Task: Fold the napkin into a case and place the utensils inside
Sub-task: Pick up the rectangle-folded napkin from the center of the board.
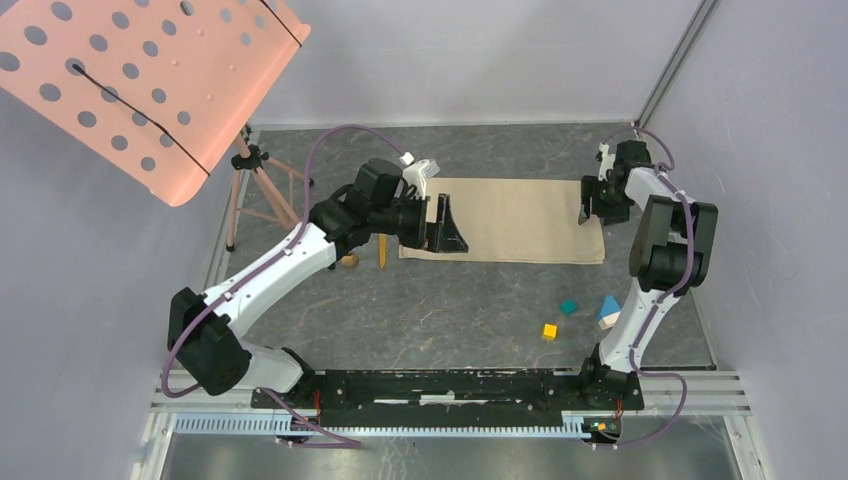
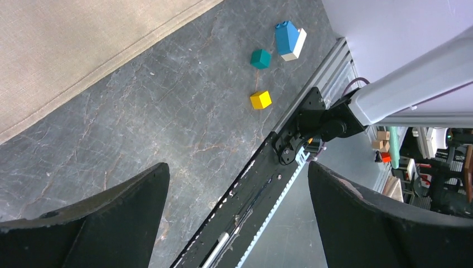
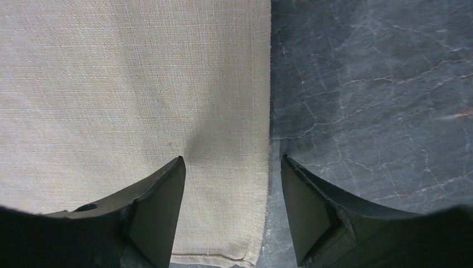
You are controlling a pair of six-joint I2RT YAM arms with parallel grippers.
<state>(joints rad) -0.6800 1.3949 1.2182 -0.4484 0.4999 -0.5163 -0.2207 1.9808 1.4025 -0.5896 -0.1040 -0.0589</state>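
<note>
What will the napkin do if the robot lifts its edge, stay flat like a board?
Probably floppy: the napkin is thin woven cloth, puckering beside a finger of the right gripper. It would likely hang and fold rather than stay flat. It looks light, and its rough weave shouldn't be slippery.

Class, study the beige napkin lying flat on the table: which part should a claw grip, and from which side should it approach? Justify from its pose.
Grip the napkin at its hemmed right edge, close to a corner, coming down from above. It lies flat, so only an edge can be pinched. The right claw straddles that hem, one finger over cloth, one over bare table.
</note>
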